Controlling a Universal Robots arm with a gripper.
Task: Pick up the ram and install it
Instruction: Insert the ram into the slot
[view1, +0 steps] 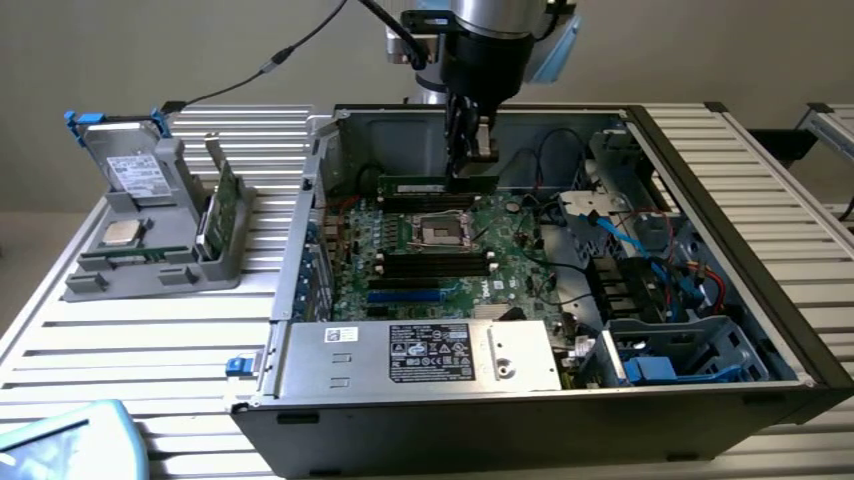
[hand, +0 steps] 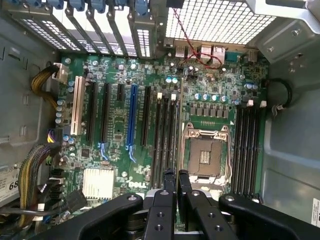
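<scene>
end effector (view1: 470, 170) hangs point-down inside the open computer case (view1: 781, 330), its narrow jaws pinched on the ram (view1: 424, 184). the arm (view1: 491, 25) comes straight down from above, wrist vertical, with a black cable (view1: 287, 50) trailing off toward the exterior view's left.

the ram is a thin green stick held level, long edge down. it is gripped near its middle, so its length juts out on both sides of the jaws. it sits low over the motherboard (view1: 514, 265), just beyond the processor socket (view1: 441, 232) and right above the black memory slots (view1: 424, 203) there - whether its lower edge touches a slot cannot be told.

in the wrist view the end effector (hand: 176, 176) looks straight down on the board. its two dark fingers (hand: 169, 189) are drawn close together, with only a slim gap between them. they line up with the long memory slots (hand: 166, 132) beside the open socket (hand: 206, 154).

nearer the camera in the exterior view, the silver power supply (view1: 420, 355) lies along the front edge of the case. the case rests on a slatted surface (view1: 134, 350). well apart, at the exterior view's left, a grey holder (view1: 94, 285) stands on the same surface - it carries other parts.
</scene>
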